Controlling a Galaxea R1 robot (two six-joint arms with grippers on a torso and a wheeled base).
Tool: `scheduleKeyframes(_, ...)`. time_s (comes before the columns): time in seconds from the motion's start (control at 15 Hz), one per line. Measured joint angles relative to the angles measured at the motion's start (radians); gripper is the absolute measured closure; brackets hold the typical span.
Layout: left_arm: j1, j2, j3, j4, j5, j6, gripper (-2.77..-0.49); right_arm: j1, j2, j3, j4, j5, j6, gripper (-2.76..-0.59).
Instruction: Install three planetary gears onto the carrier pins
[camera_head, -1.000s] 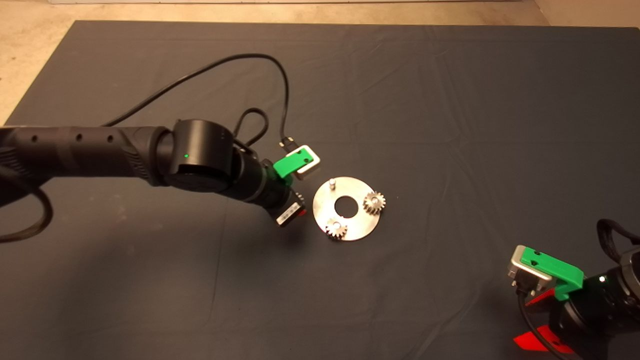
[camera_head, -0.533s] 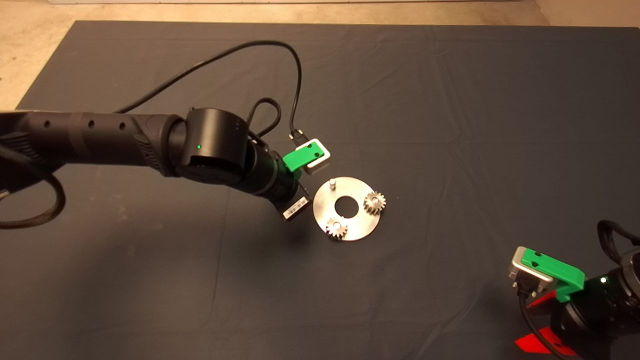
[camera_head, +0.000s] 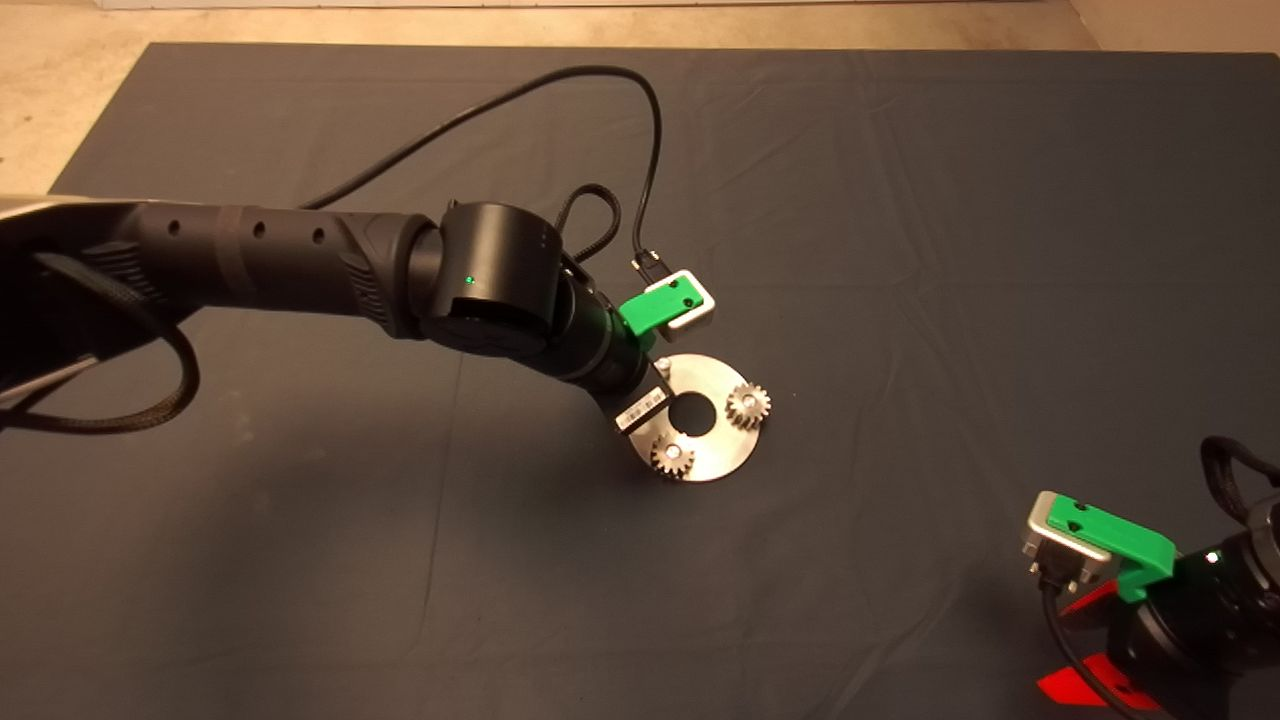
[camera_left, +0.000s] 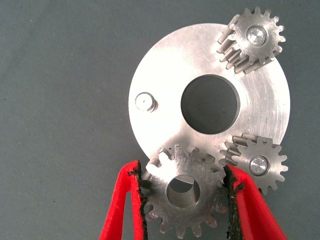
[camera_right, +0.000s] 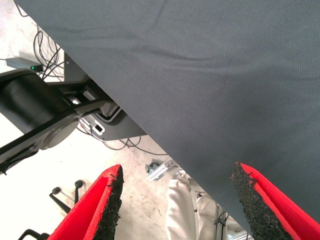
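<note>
Third gear arriving over the disc

Left end effector (camera_left: 184, 200) has swung in over the disc (camera_left: 165, 75), clamping the last gear (camera_left: 182, 192) just short of the bare pin (camera_left: 144, 102); two gears (camera_left: 252, 40) sit pinned (alignment comes next). Its white sticker (camera_head: 641, 411) is unreadable. Right end effector (camera_right: 175, 200) waits spread at the bench's corner.

2 gears (camera_left: 257, 34) on disc (camera_left: 165, 107), 3rd gear (camera_left: 182, 195) above rim

The left arm (camera_head: 260, 260) is matte black and tubular, with small round holes, a ribbed collar and a tiny green light. A black cable (camera_head: 560, 100) loops to its green camera bracket (camera_head: 655, 305). A white barcode label (camera_head: 640, 410) marks the wrist. Red fingers (camera_left: 122, 210) carry rough black pads.
</note>
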Motion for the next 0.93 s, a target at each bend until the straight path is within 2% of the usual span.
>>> scheduleKeyframes(0.2, 0.0, 0.018, -0.023, 0.0, 0.0, 0.001, -0.64, 0.0, 0.0, 0.0, 0.001, 0.0, 0.0, -1.61)
scheduleKeyframes(0.4, 0.0, 0.064, -0.063, 0.001, -0.001, 0.011, -0.64, 0.0, 0.002, 0.0, 0.002, -0.001, 0.0, -1.61)
scheduleKeyframes(0.53, -0.004, 0.071, -0.072, 0.0, -0.001, 0.013, -0.64, 0.0, 0.003, 0.0, 0.003, -0.008, 0.0, -1.61)
scheduleKeyframes(0.87, -0.009, 0.068, -0.089, 0.0, -0.001, 0.026, -0.64, 0.0, 0.004, 0.0, 0.011, -0.011, 0.0, -1.61)
scheduleKeyframes(0.93, -0.01, 0.069, -0.094, 0.001, -0.007, 0.027, -0.64, 0.0, 0.004, 0.0, 0.014, -0.011, 0.0, -1.61)
